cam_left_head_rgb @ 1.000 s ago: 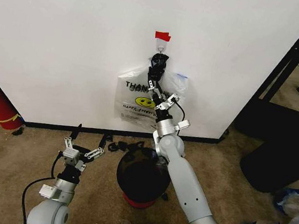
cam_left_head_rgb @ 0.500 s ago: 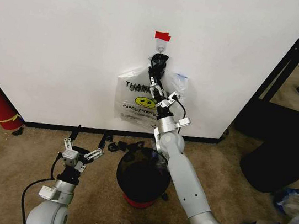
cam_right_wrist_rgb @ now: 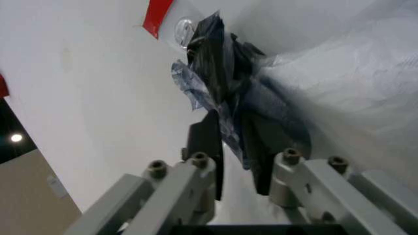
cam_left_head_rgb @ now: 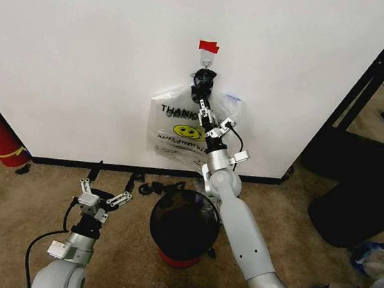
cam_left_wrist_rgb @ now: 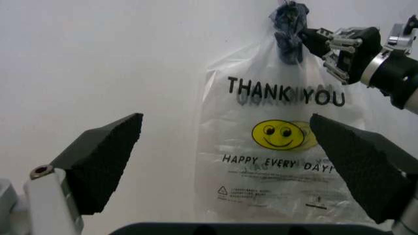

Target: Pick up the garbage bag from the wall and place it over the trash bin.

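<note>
While the garbage bag (cam_left_head_rgb: 183, 130) hangs from a wall hook at the head view's upper centre, the right claw (cam_left_head_rgb: 203, 97) reaches up, its fingers (cam_right_wrist_rgb: 207, 147) pinched on the bag's dark bunched handles. Lower left, the left claw (cam_left_head_rgb: 105, 194) hovers open above the carpet, beside the trash bin (cam_left_head_rgb: 182, 226) at bottom centre.

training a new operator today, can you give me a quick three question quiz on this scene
1. True or false: the garbage bag hangs on the wall from a hook under a strip of red tape.
2. Which gripper is at the bag's bunched handles? A left, B right.
3. Fill in: the trash bin stands on the ____ below the bag.

Key: 1 true. 2 B: the right gripper has its fingers around the handles, while the left gripper sits open, low beside the bin. 3 carpet.
</note>
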### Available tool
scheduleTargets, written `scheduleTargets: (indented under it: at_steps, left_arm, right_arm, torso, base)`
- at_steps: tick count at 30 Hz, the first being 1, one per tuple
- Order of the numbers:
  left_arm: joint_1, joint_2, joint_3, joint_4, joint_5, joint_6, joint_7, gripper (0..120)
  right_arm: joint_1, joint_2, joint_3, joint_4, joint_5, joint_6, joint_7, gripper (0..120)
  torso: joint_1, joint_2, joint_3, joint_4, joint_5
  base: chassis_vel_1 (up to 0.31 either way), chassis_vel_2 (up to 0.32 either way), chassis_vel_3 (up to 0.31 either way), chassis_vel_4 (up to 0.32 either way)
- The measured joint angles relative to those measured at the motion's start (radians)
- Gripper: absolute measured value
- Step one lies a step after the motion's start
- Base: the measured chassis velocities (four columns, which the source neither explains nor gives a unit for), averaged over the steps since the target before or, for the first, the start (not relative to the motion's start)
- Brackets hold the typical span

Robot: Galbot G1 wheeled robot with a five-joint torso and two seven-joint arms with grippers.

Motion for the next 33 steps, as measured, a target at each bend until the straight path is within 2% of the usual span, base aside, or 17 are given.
scheduleTargets:
  at_steps: [2, 13, 27, 33]
  left_arm:
    - [0.000, -0.004, 0.002, 0.003, 0.004, -0.001, 0.000, 100]
    - [0.001, -0.014, 0.004, 0.006, 0.014, -0.006, 0.000, 100]
    - [0.012, -0.013, 0.005, 0.003, 0.015, -0.021, -0.003, 100]
    - [0.022, -0.005, -0.003, -0.011, 0.009, -0.026, -0.013, 100]
  right_arm:
    - [0.004, -0.003, 0.003, -0.002, -0.002, 0.000, -0.001, 0]
    - [-0.019, -0.018, -0.001, 0.026, -0.019, 0.000, -0.007, 0]
    - [-0.148, -0.039, 0.002, 0.102, -0.047, -0.001, -0.037, 0]
    - [-0.272, -0.055, 0.028, 0.156, -0.081, -0.001, -0.093, 0]
  torso:
    - [0.000, 0.000, 0.000, 0.0000, 0.0000]
    - [0.000, 0.000, 0.000, 0.0001, 0.0000]
    - [0.000, 0.000, 0.000, 0.0000, 0.0000]
    - [0.000, 0.000, 0.000, 0.0000, -0.0001]
  base:
    - [0.000, 0.000, 0.000, 0.000]
    - [0.000, 0.000, 0.000, 0.000]
    - [0.000, 0.000, 0.000, 0.000]
    - [0.000, 0.000, 0.000, 0.000]
